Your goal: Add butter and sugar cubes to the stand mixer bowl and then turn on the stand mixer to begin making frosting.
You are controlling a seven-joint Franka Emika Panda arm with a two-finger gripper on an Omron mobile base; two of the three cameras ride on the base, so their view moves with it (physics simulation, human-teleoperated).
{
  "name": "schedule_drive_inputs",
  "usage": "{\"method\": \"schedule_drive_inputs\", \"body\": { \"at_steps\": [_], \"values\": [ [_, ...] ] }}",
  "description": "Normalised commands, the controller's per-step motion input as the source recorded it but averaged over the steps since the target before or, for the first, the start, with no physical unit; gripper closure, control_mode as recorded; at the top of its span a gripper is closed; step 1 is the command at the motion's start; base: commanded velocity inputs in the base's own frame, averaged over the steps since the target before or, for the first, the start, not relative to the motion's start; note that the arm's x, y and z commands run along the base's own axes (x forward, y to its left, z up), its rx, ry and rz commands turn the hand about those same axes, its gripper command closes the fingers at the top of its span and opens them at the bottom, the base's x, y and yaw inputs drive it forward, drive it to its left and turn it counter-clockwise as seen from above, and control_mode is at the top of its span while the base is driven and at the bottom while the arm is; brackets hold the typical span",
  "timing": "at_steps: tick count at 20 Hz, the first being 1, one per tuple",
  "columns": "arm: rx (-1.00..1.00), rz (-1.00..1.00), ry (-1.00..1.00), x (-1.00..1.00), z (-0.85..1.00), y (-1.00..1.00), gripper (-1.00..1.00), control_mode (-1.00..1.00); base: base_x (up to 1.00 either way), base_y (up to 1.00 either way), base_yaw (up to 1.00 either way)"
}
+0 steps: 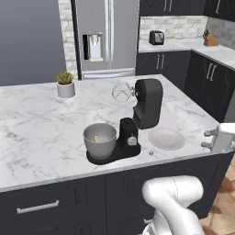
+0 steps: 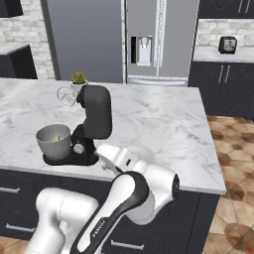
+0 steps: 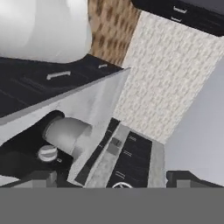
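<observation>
One butter (image 1: 96,138) lump sits in the bowl (image 1: 100,140) on the mixer (image 1: 137,120), head tilted up. Gripper (image 3: 112,183) is off to the right of the mixer, by the counter's front edge, fingers spread wide, holding nothing.

The white arm is rising from the base and folding sharply at its dark elbow joint, reaching forward at counter-edge height. The hand is lying rolled to one side, nearly level. The gripper (image 3: 112,178) is showing two dark fingertips (image 3: 41,177) set wide apart, with nothing between them.
</observation>
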Motion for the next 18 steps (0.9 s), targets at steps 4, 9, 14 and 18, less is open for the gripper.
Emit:
{"method": "schedule_drive_inputs", "body": {
  "at_steps": [4,9,14,18],
  "values": [
    [0.24,-0.22,0.72,-0.06,0.14,-0.03,-1.0,-1.0,0.0,0.0,0.0],
    [0.29,-0.11,0.8,0.0,0.0,0.0,-1.0,-1.0,0.0,0.0,0.0],
    [0.42,-0.05,0.73,0.0,0.0,0.0,-1.0,-1.0,0.0,0.0,0.0],
    [0.45,-0.03,0.54,-0.01,-0.02,0.0,-1.0,-1.0,0.0,0.0,0.0]
  ]
}}
